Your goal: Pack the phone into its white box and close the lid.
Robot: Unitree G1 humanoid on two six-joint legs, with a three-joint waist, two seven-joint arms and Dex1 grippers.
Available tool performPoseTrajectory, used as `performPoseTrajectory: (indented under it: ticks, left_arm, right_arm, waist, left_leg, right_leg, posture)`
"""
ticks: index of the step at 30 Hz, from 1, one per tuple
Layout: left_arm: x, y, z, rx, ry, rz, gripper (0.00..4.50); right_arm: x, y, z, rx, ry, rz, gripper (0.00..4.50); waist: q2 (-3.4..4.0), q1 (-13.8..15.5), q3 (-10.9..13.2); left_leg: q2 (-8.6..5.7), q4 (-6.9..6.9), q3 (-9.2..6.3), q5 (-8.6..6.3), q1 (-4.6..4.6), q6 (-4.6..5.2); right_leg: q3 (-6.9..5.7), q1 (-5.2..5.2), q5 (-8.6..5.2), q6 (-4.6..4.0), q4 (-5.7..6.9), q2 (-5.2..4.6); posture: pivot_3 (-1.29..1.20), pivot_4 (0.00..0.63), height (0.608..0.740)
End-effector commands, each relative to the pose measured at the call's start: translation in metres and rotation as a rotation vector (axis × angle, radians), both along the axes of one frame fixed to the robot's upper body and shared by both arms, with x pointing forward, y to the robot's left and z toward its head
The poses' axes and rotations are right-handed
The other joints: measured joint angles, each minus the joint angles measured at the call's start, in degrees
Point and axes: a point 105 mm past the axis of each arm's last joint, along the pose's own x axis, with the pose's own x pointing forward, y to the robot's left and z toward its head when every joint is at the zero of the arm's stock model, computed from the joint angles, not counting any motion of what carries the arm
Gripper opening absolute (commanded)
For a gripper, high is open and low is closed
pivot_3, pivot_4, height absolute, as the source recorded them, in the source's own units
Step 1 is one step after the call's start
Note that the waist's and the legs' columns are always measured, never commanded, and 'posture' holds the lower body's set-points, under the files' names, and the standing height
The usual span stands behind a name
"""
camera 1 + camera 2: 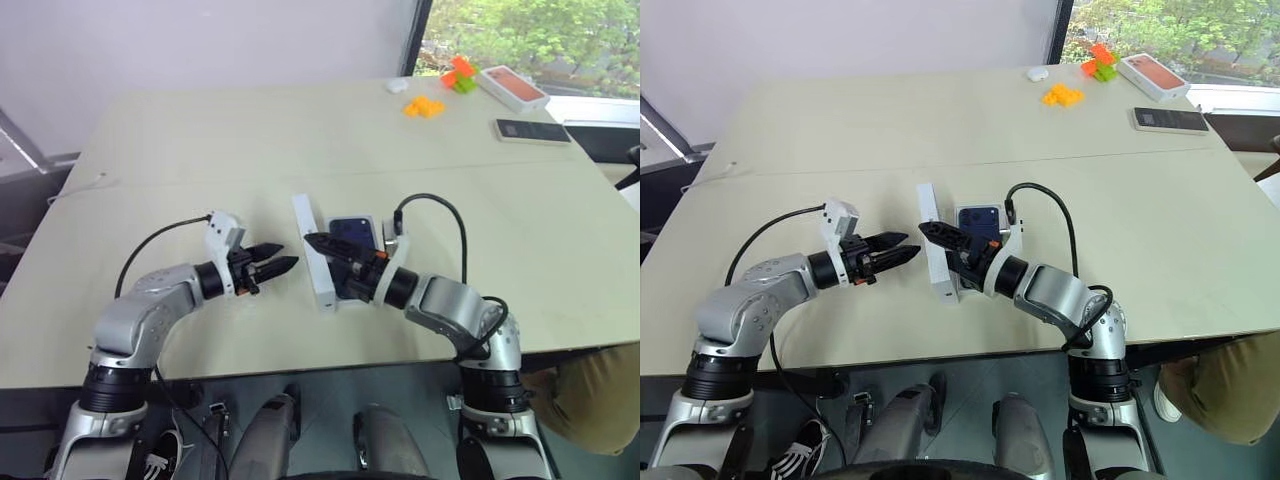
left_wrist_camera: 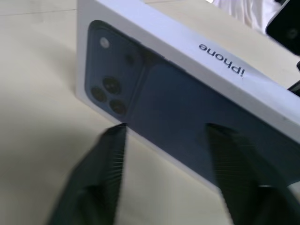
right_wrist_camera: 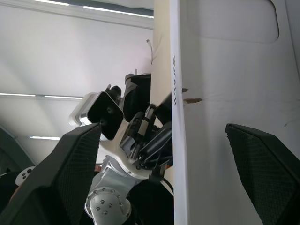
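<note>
White cardboard lid [image 1: 312, 252], on edge on the beige table [image 1: 200, 140], tilted; side wall lettered "iPhone", outer face printed with a dark blue phone back and three lenses. Just beside it, white box [image 1: 352, 296] with the phone [image 1: 352, 232] lying in it. Left gripper [image 1: 284, 266]: fingers apart, near the lid's printed face, not touching. Right gripper [image 1: 318, 244]: fingers wide, straddling the lid's rim. Far corner: orange-topped box [image 1: 513, 87], black slab [image 1: 533, 131], orange blocks [image 1: 424, 106].

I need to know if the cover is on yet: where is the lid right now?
The lid stands on its long edge on the table, between the left gripper and the right gripper, beside the phone.
</note>
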Motion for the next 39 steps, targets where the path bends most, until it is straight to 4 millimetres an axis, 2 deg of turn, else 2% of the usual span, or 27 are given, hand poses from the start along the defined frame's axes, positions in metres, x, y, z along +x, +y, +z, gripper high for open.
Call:
performPoseTrajectory:
  ticks: [1,2,6,10,12,16,20,22,26,29,39]
  left_arm:
    - [0.004,-0.007,0.011,-0.02,-0.024,-0.005,0.39]
    - [0.004,-0.007,0.012,-0.017,-0.035,-0.003,0.02]
    - [0.006,-0.008,0.01,-0.013,-0.036,0.006,0.02]
    - [0.009,-0.007,0.008,-0.013,-0.033,0.015,0.02]
    - [0.011,-0.007,0.007,-0.016,-0.031,0.023,0.02]
    - [0.015,-0.013,0.007,-0.025,-0.045,0.019,0.02]
    - [0.017,-0.021,0.005,-0.033,-0.041,0.011,0.02]
    - [0.017,-0.024,0.003,-0.033,-0.04,0.004,0.02]
    - [0.019,-0.034,0.001,-0.038,-0.04,-0.008,0.02]
    - [0.024,-0.043,-0.001,-0.059,-0.032,-0.011,0.02]
    - [0.049,-0.081,-0.006,-0.074,-0.051,-0.04,0.02]
  right_arm:
    - [0.003,-0.007,0.013,-0.045,-0.088,0.005,4.5]
    - [0.008,-0.012,0.014,-0.057,-0.102,-0.015,4.5]
    - [0.021,-0.033,0.024,-0.144,-0.223,-0.037,4.5]
    - [0.026,-0.05,0.037,-0.302,-0.421,0.0,4.5]
    - [0.033,-0.06,0.042,-0.405,-0.54,-0.015,4.5]
    - [0.05,-0.086,0.052,-0.486,-0.662,-0.043,4.5]
    - [0.045,-0.1,0.045,-0.807,-1.001,0.165,4.5]
    - [0.04,-0.107,0.038,-0.898,-1.093,0.274,4.5]
    - [0.038,-0.119,0.032,-0.994,-1.212,0.366,4.5]
    - [0.041,-0.123,0.038,-0.974,-1.229,0.365,4.5]
    - [0.056,-0.138,0.04,-1.077,-1.261,0.349,4.5]
  waist:
    - [-0.01,0.1,0.0]
    - [-0.01,0.1,0.0]
    - [-0.01,-0.1,0.0]
    - [-0.02,0.2,0.0]
    - [-0.03,0.3,0.0]
    - [-0.06,1.0,0.0]
    - [-0.05,1.8,0.1]
    - [-0.06,1.5,0.1]
    - [-0.08,1.4,0.1]
    - [-0.07,1.5,0.1]
    - [-0.1,1.6,0.1]
  left_leg:
    - [0.0,0.01,0.0,0.0,-0.02,0.0]
    - [0.0,0.02,0.01,0.0,-0.03,0.01]
    - [0.02,0.01,0.02,0.0,-0.03,0.01]
    - [0.01,0.02,0.05,-0.03,-0.07,0.08]
    - [0.01,0.04,0.05,-0.03,-0.15,0.09]
    - [0.02,0.07,0.05,-0.03,-0.15,0.08]
    - [-0.03,0.13,0.0,-0.04,-0.24,0.09]
    - [-0.05,0.12,0.02,-0.1,-0.24,0.16]
    - [-0.04,0.1,0.01,-0.12,-0.28,0.19]
    - [-0.04,0.1,0.0,-0.12,-0.25,0.19]
    - [-0.07,0.2,-0.05,-0.12,-0.1,0.18]
  right_leg:
    - [0.0,0.0,0.0,0.0,-0.03,0.0]
    - [0.0,-0.01,0.0,0.0,-0.03,0.0]
    - [-0.02,0.0,0.0,0.0,-0.03,0.02]
    - [-0.05,0.06,0.02,0.06,-0.04,0.02]
    - [-0.07,0.14,0.06,0.14,-0.04,0.03]
    - [-0.1,0.17,0.09,0.2,-0.04,0.05]
    - [-0.24,0.07,0.09,0.21,-0.18,0.01]
    - [-0.25,0.14,0.11,0.26,-0.35,0.0]
    - [-0.26,0.34,0.14,0.3,-0.48,0.0]
    - [-0.27,0.36,0.14,0.31,-0.47,0.0]
    - [-0.33,0.61,0.16,0.34,-0.49,0.0]
  posture:
    - [0.0,0.15,0.74]
    - [0.0,0.15,0.74]
    - [0.0,0.15,0.74]
    - [0.0,0.15,0.74]
    - [0.0,0.15,0.74]
    - [0.0,0.15,0.74]
    - [0.0,0.15,0.74]
    - [0.0,0.15,0.74]
    - [0.0,0.15,0.74]
    - [0.0,0.15,0.74]
    - [0.0,0.15,0.74]
